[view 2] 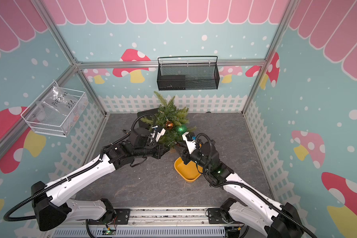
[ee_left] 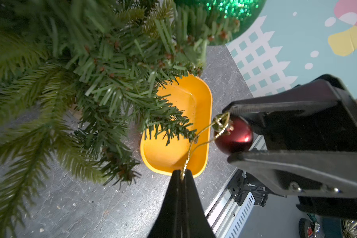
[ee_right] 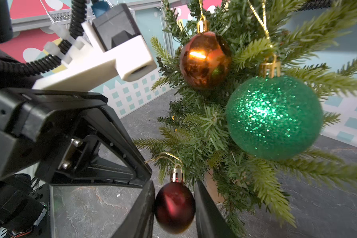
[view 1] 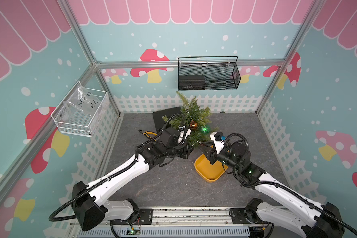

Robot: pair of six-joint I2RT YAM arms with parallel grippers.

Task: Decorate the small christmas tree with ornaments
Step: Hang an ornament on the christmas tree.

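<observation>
The small christmas tree point(view 1: 191, 115) point(view 2: 171, 115) stands at the back of the table in both top views. Two ornaments hang on it: a copper-orange ball point(ee_right: 204, 59) point(view 1: 193, 125) and a glittery green ball point(ee_right: 274, 117) point(view 1: 204, 129). Low at the tree's near side, my right gripper point(ee_right: 174, 206) has its fingers around the small dark red ball point(ee_right: 174, 208) point(ee_left: 234, 137). My left gripper point(ee_left: 181, 175) is shut on that ball's gold string loop point(ee_left: 194, 142), which runs past a lower branch tip. Both grippers' tips are in sight in the top views.
A yellow tray point(view 1: 206, 175) point(ee_left: 202, 99) lies right under the right wrist, in front of the tree. Yellow-handled pliers point(view 1: 147, 133) and a black flat thing point(view 1: 165, 117) lie left of the tree. A black mesh basket point(view 1: 207, 76) and a white wire basket point(view 1: 80, 111) hang on the walls.
</observation>
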